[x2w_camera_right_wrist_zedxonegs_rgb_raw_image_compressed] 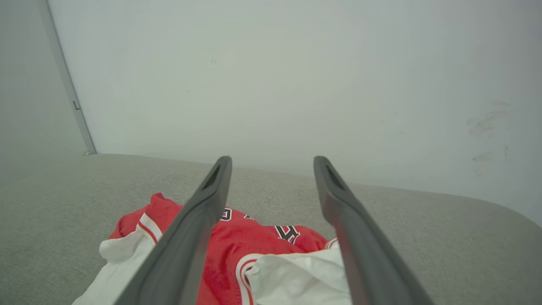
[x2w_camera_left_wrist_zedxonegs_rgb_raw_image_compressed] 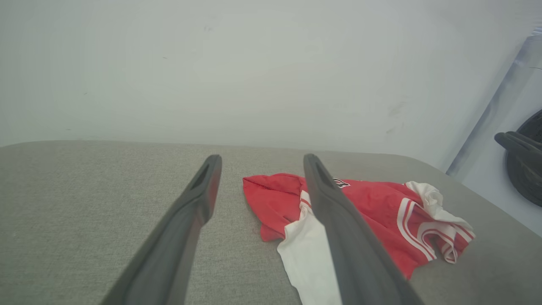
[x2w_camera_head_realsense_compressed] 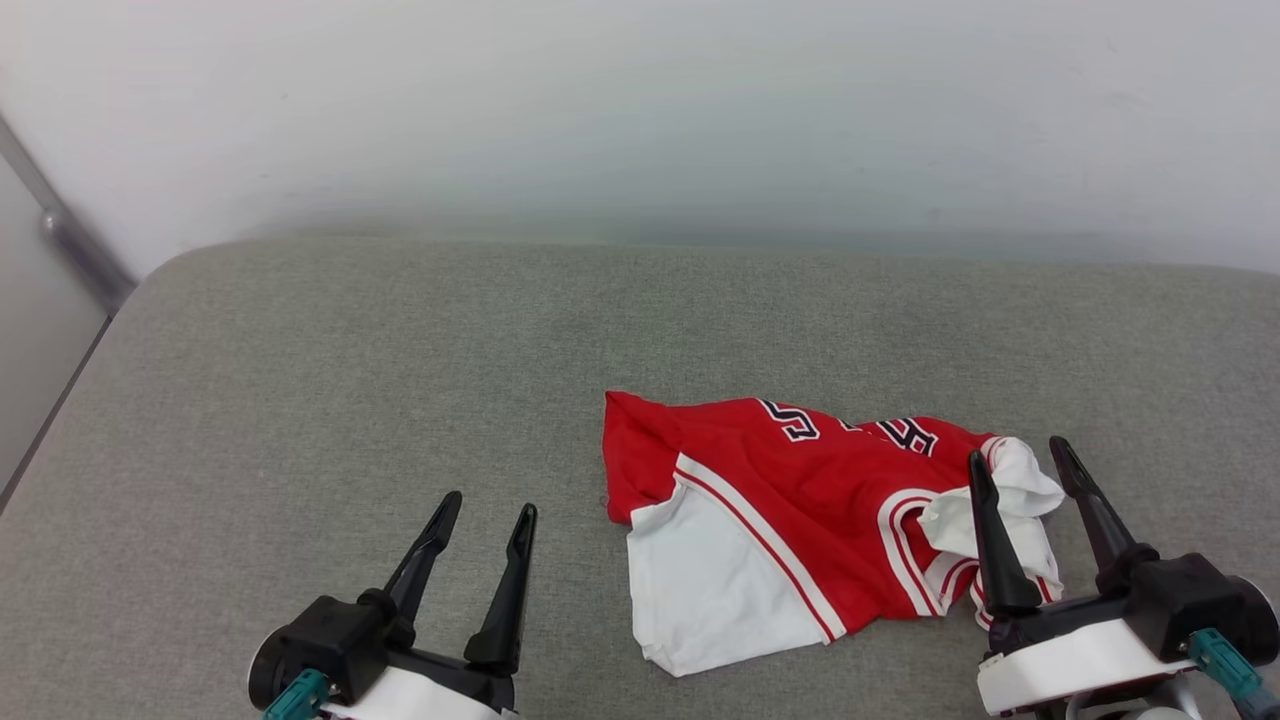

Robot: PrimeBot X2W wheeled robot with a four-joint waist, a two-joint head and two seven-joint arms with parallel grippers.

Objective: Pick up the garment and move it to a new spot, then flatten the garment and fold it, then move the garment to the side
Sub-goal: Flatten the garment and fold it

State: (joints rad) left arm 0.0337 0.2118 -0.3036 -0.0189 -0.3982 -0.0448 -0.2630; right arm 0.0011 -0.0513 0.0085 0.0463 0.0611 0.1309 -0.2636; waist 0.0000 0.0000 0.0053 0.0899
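Garment (x2w_camera_head_realsense_compressed: pixel 800 480): dark white-outlined block letters (x2w_camera_head_realsense_compressed: pixel 797 420), folded and partly hidden; word not readable.

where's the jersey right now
In the head view the jersey lies crumpled on the grey cushion, right of centre. Its bunched white end is by the open right gripper, and it lies apart from the left gripper.
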